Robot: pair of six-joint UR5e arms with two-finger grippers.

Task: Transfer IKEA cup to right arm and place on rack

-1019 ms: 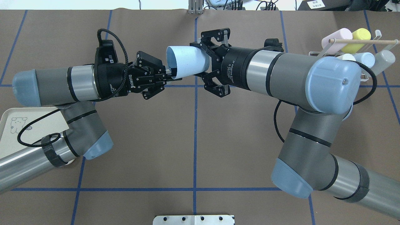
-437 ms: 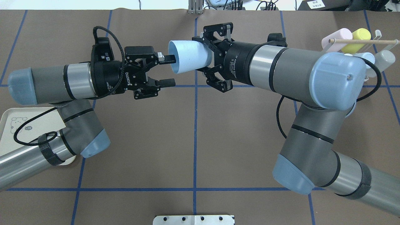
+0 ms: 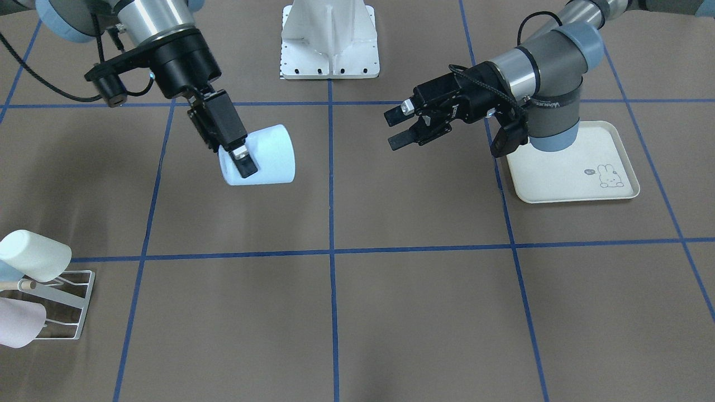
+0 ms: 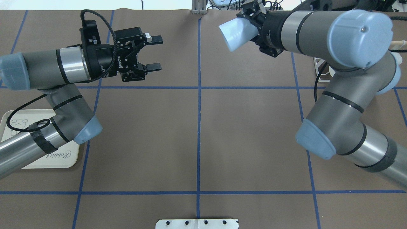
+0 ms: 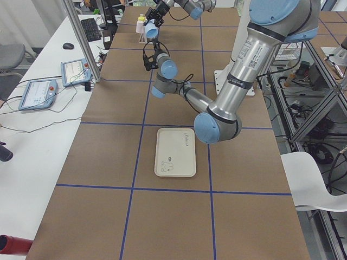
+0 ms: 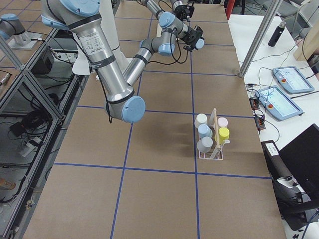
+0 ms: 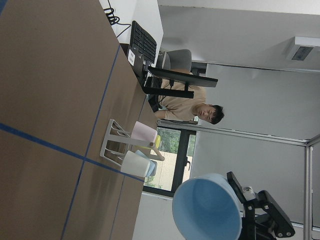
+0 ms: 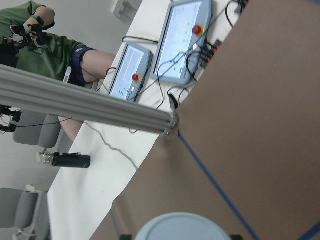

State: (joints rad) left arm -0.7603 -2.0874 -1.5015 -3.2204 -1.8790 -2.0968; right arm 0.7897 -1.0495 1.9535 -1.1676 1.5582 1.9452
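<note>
- We take the overhead view as our dial, with twelve pointing away from the robot. The pale blue tapered plastic cup [image 4: 237,37] hangs in the air near one o'clock. It lies on its side with its mouth toward eight o'clock.
- The right gripper [image 3: 244,159] is clamped across the cup's narrow closed end. One finger [image 3: 244,163] lies flat along the outer wall.
- The left gripper [image 4: 156,53], at eleven o'clock, has its jaws spread with nothing between them, well apart from the cup.
- We judge the cup light, stiff, smooth-walled and hardly fragile. The taper could let it creep out of a squeeze, so we favour a firm hold low near the base.
- That hold leaves the mouth free for a prong of the small white wire rack [image 3: 56,297] at two o'clock, which bears other pastel cups [image 6: 204,131].
</note>
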